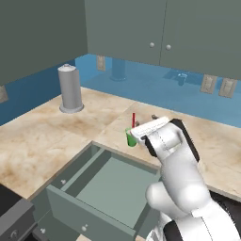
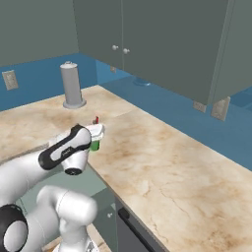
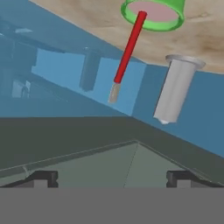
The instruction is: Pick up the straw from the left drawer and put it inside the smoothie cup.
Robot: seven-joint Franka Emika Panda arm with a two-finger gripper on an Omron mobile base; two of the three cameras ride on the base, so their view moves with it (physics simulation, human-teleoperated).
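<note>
White arm, dark joints (glossy)

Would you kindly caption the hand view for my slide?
Red straw stands in the green smoothie cup; open gripper apart from it, grey canister nearby.

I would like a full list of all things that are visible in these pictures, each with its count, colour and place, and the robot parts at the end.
straw: one, red, standing tilted in the cup's pink contents.
smoothie cup: one, bright green with pale pink contents, on the counter behind the open drawer.
left drawer: one, grey-green, pulled open below the counter edge.
canister: one, grey, upright on the counter near the back wall.
counter: one, beige marble.
upper cabinets: grey-green doors with small round knobs, above the counter.
backsplash: blue, with pale wall outlets.
arm: one, white with dark joints.
gripper: one, dark fingertips, open, apart from the straw.
</note>
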